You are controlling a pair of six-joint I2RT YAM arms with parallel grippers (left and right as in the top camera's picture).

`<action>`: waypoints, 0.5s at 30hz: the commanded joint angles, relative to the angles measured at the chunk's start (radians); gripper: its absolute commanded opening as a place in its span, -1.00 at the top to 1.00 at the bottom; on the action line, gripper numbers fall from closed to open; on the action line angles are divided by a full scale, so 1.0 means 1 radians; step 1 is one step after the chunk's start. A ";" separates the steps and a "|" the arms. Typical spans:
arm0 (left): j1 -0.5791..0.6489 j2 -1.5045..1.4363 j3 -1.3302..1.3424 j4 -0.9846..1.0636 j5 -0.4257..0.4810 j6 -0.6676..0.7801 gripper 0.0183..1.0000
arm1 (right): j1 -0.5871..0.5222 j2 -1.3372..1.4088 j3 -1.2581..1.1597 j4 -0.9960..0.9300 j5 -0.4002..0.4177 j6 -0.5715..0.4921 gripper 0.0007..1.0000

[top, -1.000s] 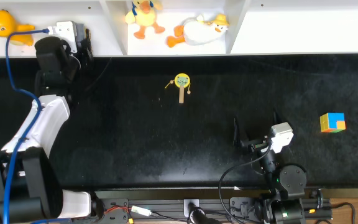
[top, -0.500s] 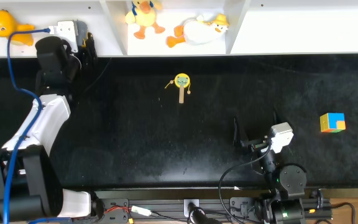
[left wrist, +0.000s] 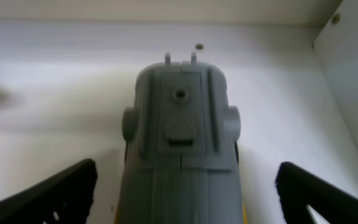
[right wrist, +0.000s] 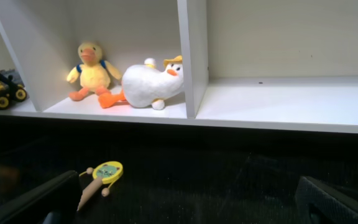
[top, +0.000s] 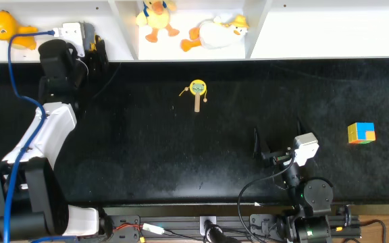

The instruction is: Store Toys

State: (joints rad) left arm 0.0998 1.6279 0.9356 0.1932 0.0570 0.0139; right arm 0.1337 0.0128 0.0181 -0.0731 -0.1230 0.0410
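Wide-open L pincer (left wrist: 186, 167) straddling grey-yellow toy truck (left wrist: 179, 106), parked in left shelf bay (left wrist: 55, 81), no contact by the look. Seems like release stage: best backing straight out, level, no sideways swing, to avoid clipping truck or divider (left wrist: 347, 81). R pincer (top: 277, 135) wide too, over table (top: 147, 155). Waiting on table: rattle (top: 198, 91) & cube (top: 361, 133).

No text, label or number is legible.

black table (top: 147, 155), rattle (top: 198, 90), cube (top: 361, 133), white shelf (top: 316, 27), yellow duck (top: 157, 17), white duck (top: 218, 34)
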 commanded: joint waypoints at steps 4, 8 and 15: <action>0.000 -0.164 0.009 -0.113 0.016 0.005 -1.00 | 0.008 -0.008 -0.013 0.003 0.005 0.005 -0.99; 0.000 -0.248 0.009 -0.213 0.016 0.005 -1.00 | 0.008 -0.008 -0.013 0.003 0.004 0.005 -0.99; 0.000 -0.410 0.009 -0.455 0.017 0.005 -1.00 | 0.008 -0.008 -0.013 0.003 0.005 0.005 -0.99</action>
State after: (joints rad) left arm 0.0998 1.2804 0.9363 -0.2195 0.0677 0.0143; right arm 0.1337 0.0128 0.0181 -0.0738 -0.1238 0.0414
